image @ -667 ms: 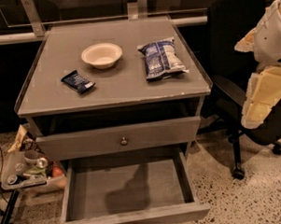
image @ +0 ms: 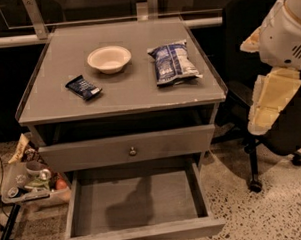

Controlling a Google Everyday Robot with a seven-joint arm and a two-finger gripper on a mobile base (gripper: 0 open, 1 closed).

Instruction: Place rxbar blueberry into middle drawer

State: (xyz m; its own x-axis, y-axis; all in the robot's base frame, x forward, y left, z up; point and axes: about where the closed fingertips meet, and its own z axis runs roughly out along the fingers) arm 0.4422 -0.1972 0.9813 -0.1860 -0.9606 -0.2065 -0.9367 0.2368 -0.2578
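The rxbar blueberry, a small dark blue bar, lies flat on the left part of the grey cabinet top. The middle drawer is pulled out at the bottom, a wide grey tray with nothing in it. White and cream parts of my arm show at the right edge, above and to the right of the cabinet. The gripper itself is in view there, but nothing of it is near the bar or the drawer.
A white bowl and a puffy blue-and-white chip bag lie on the cabinet top. The upper drawer with a round knob is shut. A black office chair stands at the right. A cluttered tray sits on the left.
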